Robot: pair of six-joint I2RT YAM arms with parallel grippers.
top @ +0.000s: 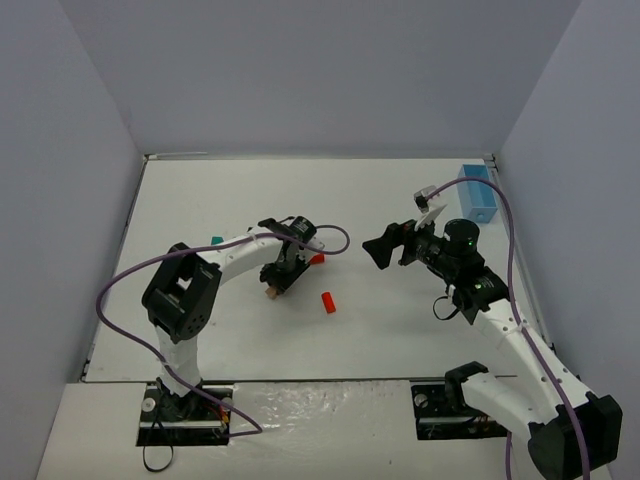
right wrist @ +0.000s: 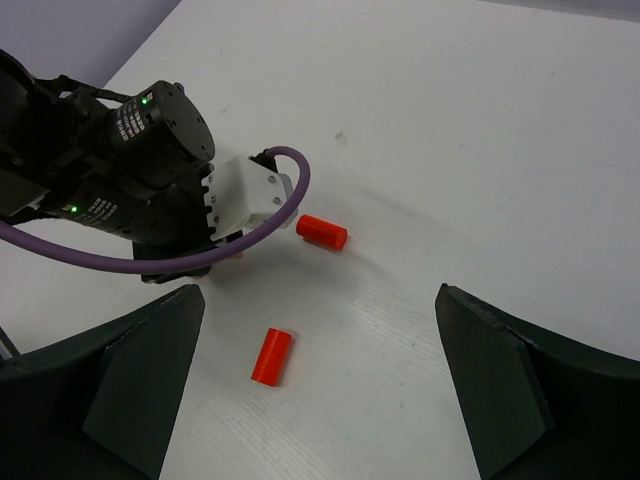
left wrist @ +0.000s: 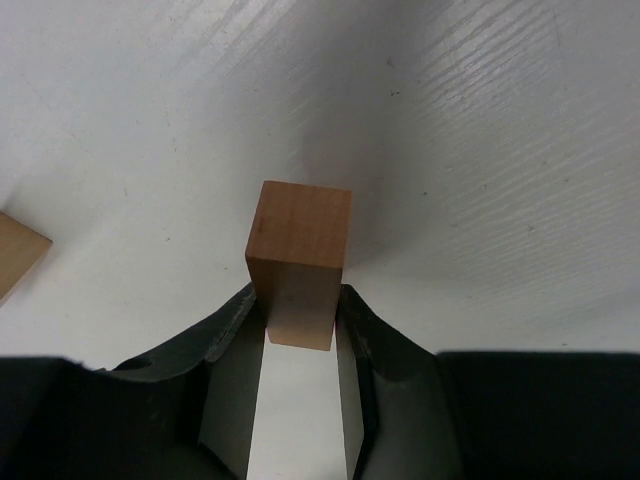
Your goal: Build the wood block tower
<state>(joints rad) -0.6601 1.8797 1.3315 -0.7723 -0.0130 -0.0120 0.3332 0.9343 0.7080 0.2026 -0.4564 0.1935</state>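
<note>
My left gripper (top: pixel 276 283) is shut on a tan wooden block (left wrist: pixel 298 240), which pokes out past the fingertips (left wrist: pixel 350 310) close over the white table (top: pixel 400 330). The same block (top: pixel 270 293) shows below the left wrist in the top view. One red cylinder (top: pixel 328 302) lies on its side right of it, and another red cylinder (top: pixel 317 259) lies beside the left wrist. A teal piece (top: pixel 216 240) sits behind the left arm. No stacked wood block tower shows in any view. My right gripper (top: pixel 385 247) hangs open above the table, with both cylinders (right wrist: pixel 271 356) (right wrist: pixel 321 232) below it.
A light-blue bin (top: pixel 477 195) stands at the far right by the wall. A second tan piece (left wrist: pixel 15 255) lies at the left edge of the left wrist view. The left arm and its purple cable (right wrist: pixel 150 262) fill the upper left of the right wrist view.
</note>
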